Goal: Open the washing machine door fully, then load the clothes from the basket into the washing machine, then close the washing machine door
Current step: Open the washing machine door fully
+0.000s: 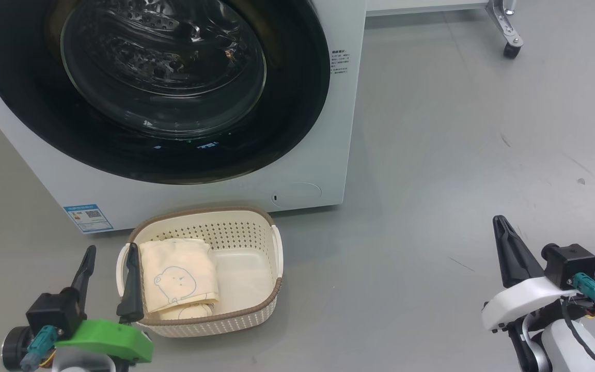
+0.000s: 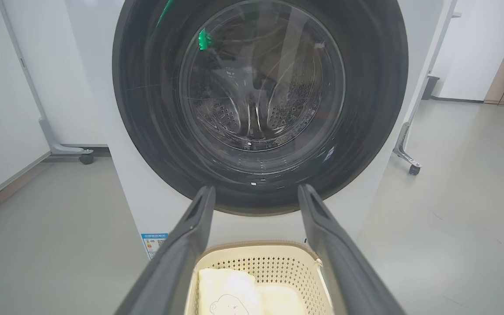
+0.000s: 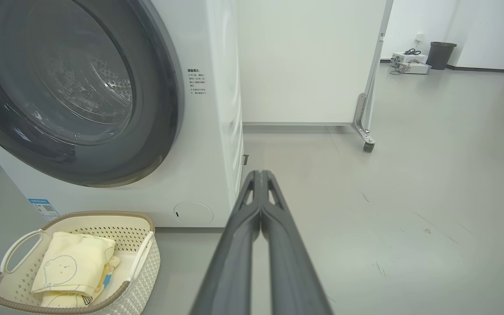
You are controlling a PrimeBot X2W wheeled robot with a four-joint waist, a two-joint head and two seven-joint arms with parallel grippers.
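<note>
The white washing machine (image 1: 323, 155) fills the upper left of the head view, and its round black-rimmed door (image 1: 163, 72) lies flat against its front. On the floor before it stands the cream basket (image 1: 256, 305) with folded cream clothes (image 1: 178, 274) printed with a bear. My left gripper (image 1: 110, 281) is open at the basket's left end, one finger over its rim. In the left wrist view its fingers (image 2: 182, 249) point at the door (image 2: 260, 100) above the basket (image 2: 269, 267). At the lower right, above bare floor, my right gripper (image 1: 501, 227) is shut on nothing. Its closed fingertips (image 3: 260, 177) point past the machine's right side (image 3: 217, 131).
A wheeled white partition (image 3: 313, 61) stands behind and to the right of the machine, its caster (image 1: 512, 49) on the grey floor. Another partition foot (image 2: 85, 155) is left of the machine. A dark bin (image 3: 442, 54) stands far back. The floor to the right is open.
</note>
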